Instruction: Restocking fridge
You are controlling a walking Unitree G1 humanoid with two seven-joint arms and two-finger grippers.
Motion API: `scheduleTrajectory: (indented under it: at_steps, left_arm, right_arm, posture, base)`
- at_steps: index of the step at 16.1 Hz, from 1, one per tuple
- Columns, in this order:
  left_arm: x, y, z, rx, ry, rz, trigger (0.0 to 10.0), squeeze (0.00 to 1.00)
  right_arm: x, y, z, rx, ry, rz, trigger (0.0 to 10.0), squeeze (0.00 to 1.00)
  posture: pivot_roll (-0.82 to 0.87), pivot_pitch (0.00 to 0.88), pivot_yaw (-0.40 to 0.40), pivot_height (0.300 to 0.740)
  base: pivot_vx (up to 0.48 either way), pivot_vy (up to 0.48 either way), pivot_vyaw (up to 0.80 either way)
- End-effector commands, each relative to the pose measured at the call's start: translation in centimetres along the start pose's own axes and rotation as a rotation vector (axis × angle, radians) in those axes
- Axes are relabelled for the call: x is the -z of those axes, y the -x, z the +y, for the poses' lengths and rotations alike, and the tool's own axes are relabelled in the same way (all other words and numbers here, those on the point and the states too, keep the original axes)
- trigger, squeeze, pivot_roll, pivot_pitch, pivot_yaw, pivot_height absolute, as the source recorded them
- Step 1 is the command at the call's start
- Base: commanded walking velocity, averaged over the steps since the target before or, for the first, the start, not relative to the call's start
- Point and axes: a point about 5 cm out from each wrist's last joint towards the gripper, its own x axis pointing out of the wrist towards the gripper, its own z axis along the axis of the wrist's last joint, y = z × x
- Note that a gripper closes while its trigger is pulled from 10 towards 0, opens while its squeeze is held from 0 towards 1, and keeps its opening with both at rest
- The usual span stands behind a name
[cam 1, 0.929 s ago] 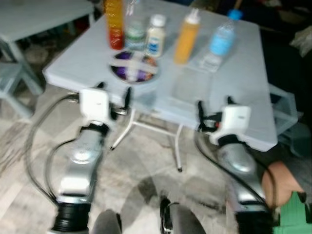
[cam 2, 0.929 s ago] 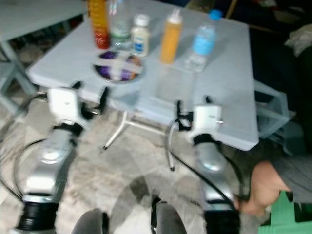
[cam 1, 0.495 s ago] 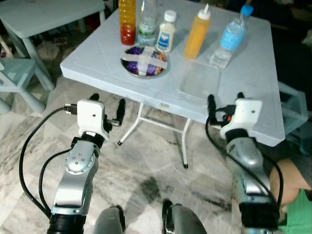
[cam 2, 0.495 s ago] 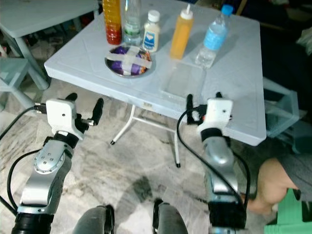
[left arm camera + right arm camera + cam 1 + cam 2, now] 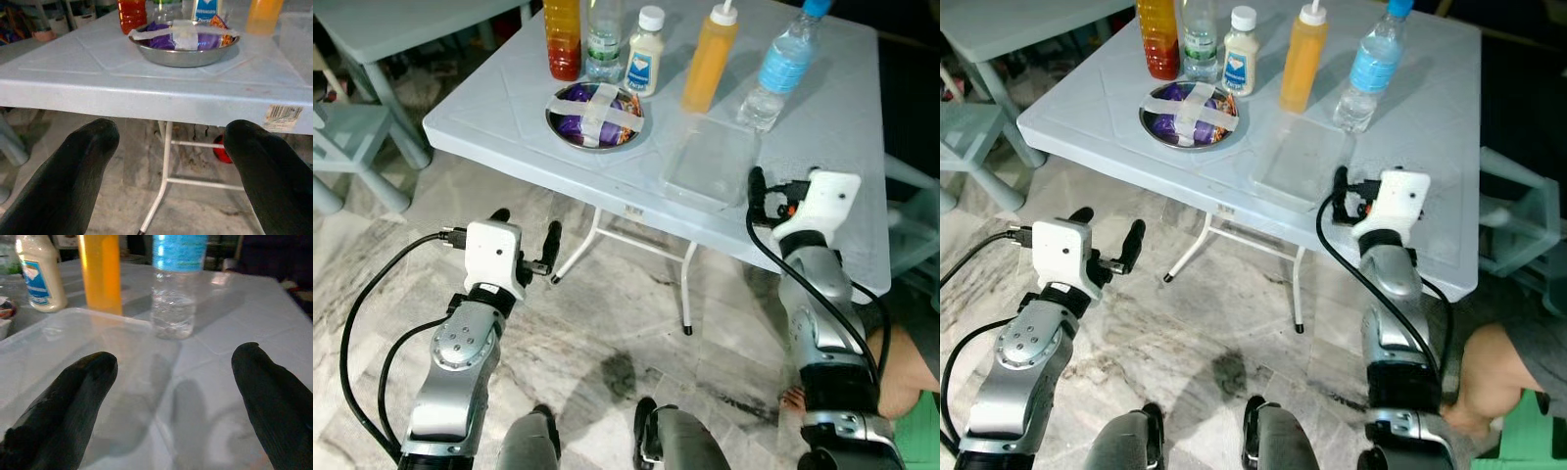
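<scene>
Table (image 5: 509,117): pale matt plastic, smooth. Bowl (image 5: 183,49) beyond left fingers (image 5: 73,171): shiny metal, taped. Container (image 5: 73,347) under right fingers (image 5: 63,396): clear glossy plastic. Water bottle (image 5: 176,284) ahead: transparent plastic. Floor (image 5: 372,255): polished marble

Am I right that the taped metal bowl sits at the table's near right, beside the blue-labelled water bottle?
Not quite: the left eye view shows the taped metal bowl at the table's near left, in front of the red-orange bottle. The blue-labelled water bottle stands far right.
</scene>
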Motion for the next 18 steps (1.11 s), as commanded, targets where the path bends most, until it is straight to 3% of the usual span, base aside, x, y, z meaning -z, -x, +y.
scheduleTrajectory:
  at_steps: [1, 4, 6, 9, 10, 11, 12, 13, 14, 18]
  left_arm:
    - [-0.2, 0.2, -0.2, 0.015, -0.006, 0.0, 10.0, 0.0]
    - [-0.5, 0.2, -0.2, 0.033, -0.017, 0.003, 10.0, 0.0]
    - [-0.5, 0.2, -0.2, 0.037, -0.019, 0.004, 10.0, 0.0]
    - [-0.7, 0.2, -0.2, 0.043, -0.025, 0.005, 10.0, 0.0]
    - [-0.7, 0.3, -0.3, 0.049, -0.026, 0.005, 10.0, 0.0]
    - [-0.7, 0.3, -0.3, 0.05, -0.026, 0.005, 10.0, 0.0]
    - [-0.8, 0.3, -0.3, 0.049, -0.026, 0.003, 10.0, 0.0]
    - [-0.8, 0.3, -0.3, 0.049, -0.026, 0.002, 10.0, 0.0]
    - [-0.9, 0.3, -0.4, 0.049, -0.026, 0.001, 10.0, 0.0]
    - [-0.9, 0.2, -0.5, 0.053, -0.031, -0.002, 10.0, 0.0]
  right_arm:
    - [0.3, 0.0, 0.0, -0.01, -0.029, 0.006, 10.0, 0.0]
    - [0.3, -0.3, 0.9, -0.046, -0.103, 0.007, 10.0, 0.0]
    - [1.5, 0.2, 1.2, -0.048, -0.162, 0.06, 10.0, 0.0]
    - [1.8, 0.5, 2.4, -0.138, -0.246, 0.063, 10.0, 0.0]
    - [1.8, 0.4, 2.4, -0.134, -0.276, 0.065, 8.6, 0.0]
    - [1.8, 0.4, 2.4, -0.125, -0.287, 0.073, 3.1, 0.0]
    - [1.9, 0.5, 2.5, -0.126, -0.289, 0.076, 2.2, 0.0]
    - [1.9, 0.5, 2.5, -0.128, -0.29, 0.077, 0.6, 0.0]
    - [2.0, 0.6, 2.4, -0.122, -0.306, 0.081, 0.0, 0.0]
    - [2.1, 0.3, 2.4, -0.121, -0.379, 0.093, 0.0, 0.0]
  posture:
    - [0.1, 0.232, -0.049, 0.74]
    - [0.1, 0.236, -0.033, 0.74]
    - [0.11, 0.242, -0.029, 0.74]
    - [0.11, 0.248, -0.026, 0.74]
    - [0.11, 0.248, -0.027, 0.74]
    - [0.12, 0.249, -0.028, 0.74]
    - [0.12, 0.249, -0.028, 0.74]
    - [0.12, 0.251, -0.028, 0.74]
    - [0.12, 0.251, -0.028, 0.74]
    - [0.12, 0.253, -0.025, 0.74]
  base:
    - [0.0, 0.0, 0.0]
    - [0.0, 0.0, 0.0]
    - [0.0, 0.0, 0.0]
    - [0.0, 0.0, 0.0]
    - [0.0, 0.0, 0.0]
    - [0.0, 0.0, 0.0]
    - [0.0, 0.0, 0.0]
    - [0.0, 0.0, 0.0]
    - [0.0, 0.0, 0.0]
    - [0.0, 0.0, 0.0]
